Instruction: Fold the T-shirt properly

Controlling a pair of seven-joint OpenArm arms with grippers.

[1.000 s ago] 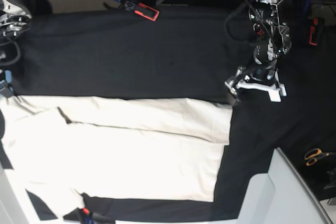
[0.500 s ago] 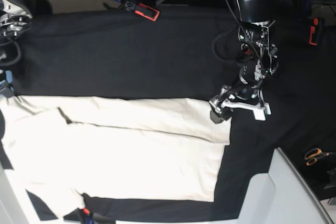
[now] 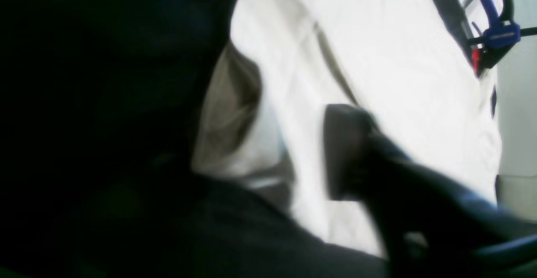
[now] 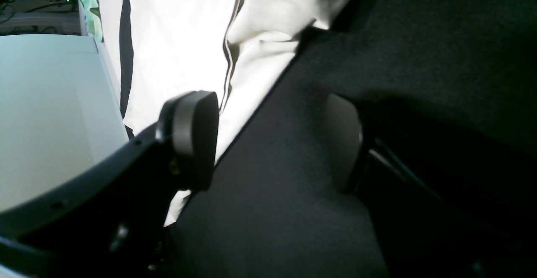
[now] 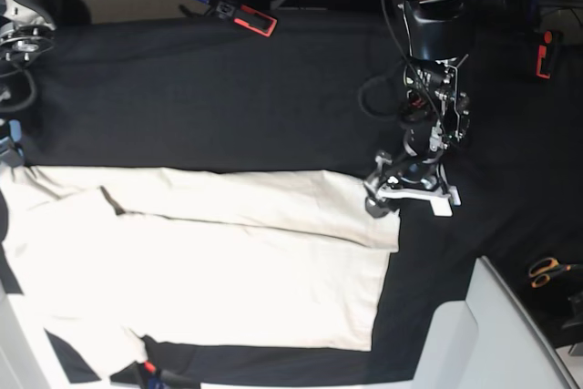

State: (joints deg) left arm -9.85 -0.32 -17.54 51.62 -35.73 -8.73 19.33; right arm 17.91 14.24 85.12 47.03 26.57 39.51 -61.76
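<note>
Base view: T-shirt (image 5: 209,261) flat on bench (image 5: 228,88), near-left. Left fingers (image 5: 405,196) at hem corner, closure unclear; right fingers (image 4: 268,144) wide, empty. Risk: single-layer pinch, fold skews.

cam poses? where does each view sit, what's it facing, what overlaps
base: overhead, faces down at the black table; left arm and left hand at the T-shirt corner.
left wrist: above left hand, faces shirt corner.
right wrist: above right hand, faces table and shirt edge.
Shared: T-shirt in all three.
</note>
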